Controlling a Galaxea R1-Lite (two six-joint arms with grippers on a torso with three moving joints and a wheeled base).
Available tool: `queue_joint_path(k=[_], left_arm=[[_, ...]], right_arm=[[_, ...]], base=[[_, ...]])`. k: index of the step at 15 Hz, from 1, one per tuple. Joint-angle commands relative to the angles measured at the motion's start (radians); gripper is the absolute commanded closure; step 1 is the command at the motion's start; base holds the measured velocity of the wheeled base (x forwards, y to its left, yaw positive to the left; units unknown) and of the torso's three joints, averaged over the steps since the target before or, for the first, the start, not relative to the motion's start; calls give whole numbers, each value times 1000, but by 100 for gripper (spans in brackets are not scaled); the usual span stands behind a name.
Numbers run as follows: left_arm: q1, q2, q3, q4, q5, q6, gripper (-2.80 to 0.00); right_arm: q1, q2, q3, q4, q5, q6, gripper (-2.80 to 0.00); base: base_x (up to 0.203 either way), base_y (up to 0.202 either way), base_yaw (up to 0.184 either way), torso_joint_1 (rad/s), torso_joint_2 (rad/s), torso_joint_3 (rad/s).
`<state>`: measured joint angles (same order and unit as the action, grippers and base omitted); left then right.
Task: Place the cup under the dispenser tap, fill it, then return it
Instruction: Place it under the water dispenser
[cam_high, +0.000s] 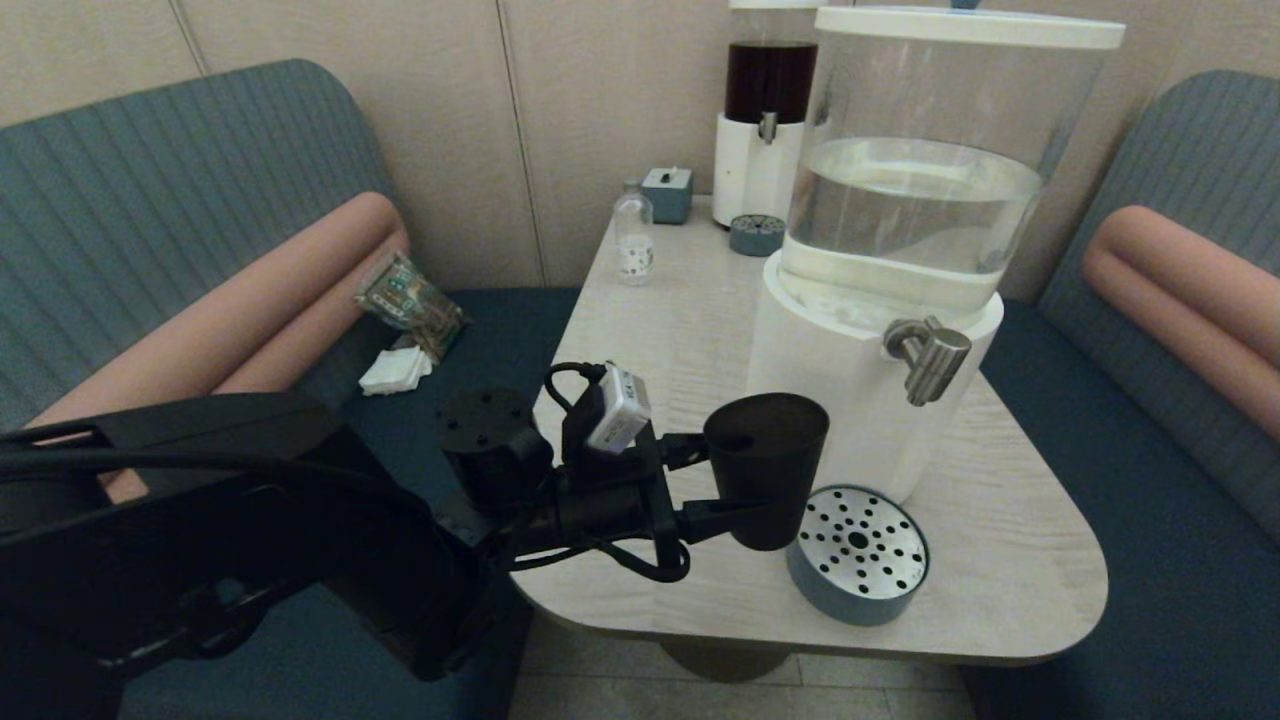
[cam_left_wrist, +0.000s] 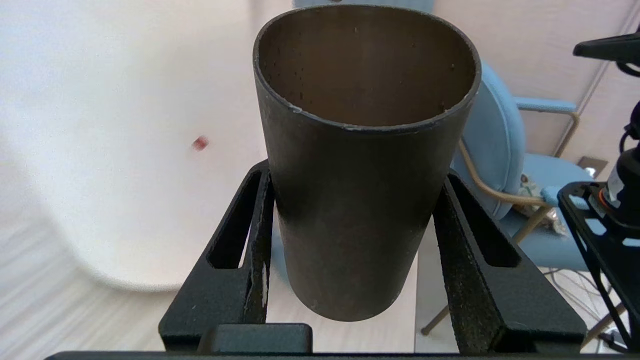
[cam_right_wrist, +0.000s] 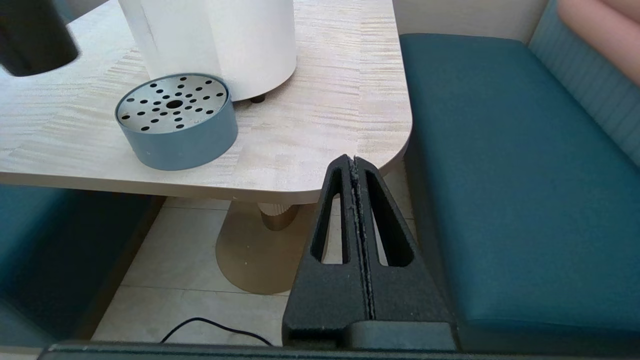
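My left gripper (cam_high: 745, 487) is shut on the cup (cam_high: 766, 466), a dark tapered tumbler held upright above the table. The cup hangs left of the round perforated drip tray (cam_high: 858, 568) and left of and below the brushed-steel dispenser tap (cam_high: 930, 358). That tap juts from the white base of the large dispenser (cam_high: 850, 400), whose clear tank holds clear liquid. In the left wrist view the cup (cam_left_wrist: 360, 185) sits between both black fingers (cam_left_wrist: 257, 240), and its inside looks empty. My right gripper (cam_right_wrist: 354, 165) is shut with nothing in it, low off the table's near right corner.
At the table's far end stand a narrower dispenser with dark liquid (cam_high: 765, 120), a second small drip tray (cam_high: 757, 234), a small clear bottle (cam_high: 633, 234) and a small blue box (cam_high: 668, 193). Teal benches flank the table (cam_high: 690, 330); a snack packet (cam_high: 410, 300) lies on the left bench.
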<state>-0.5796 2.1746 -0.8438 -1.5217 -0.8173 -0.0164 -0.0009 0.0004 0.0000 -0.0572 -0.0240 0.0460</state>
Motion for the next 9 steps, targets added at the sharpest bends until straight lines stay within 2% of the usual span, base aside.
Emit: queue_joint_path(k=[1,9], left_arm=[[-18,49,-41,-8,-4,-2,0],[-113,193,-241,-8,53,-28,0]], right_arm=[[1,0,15,-1,-1,0,0],[0,0,15,-1,-1,0,0]], base=[[0,0,0,0,0,0],[0,0,0,0,0,0]])
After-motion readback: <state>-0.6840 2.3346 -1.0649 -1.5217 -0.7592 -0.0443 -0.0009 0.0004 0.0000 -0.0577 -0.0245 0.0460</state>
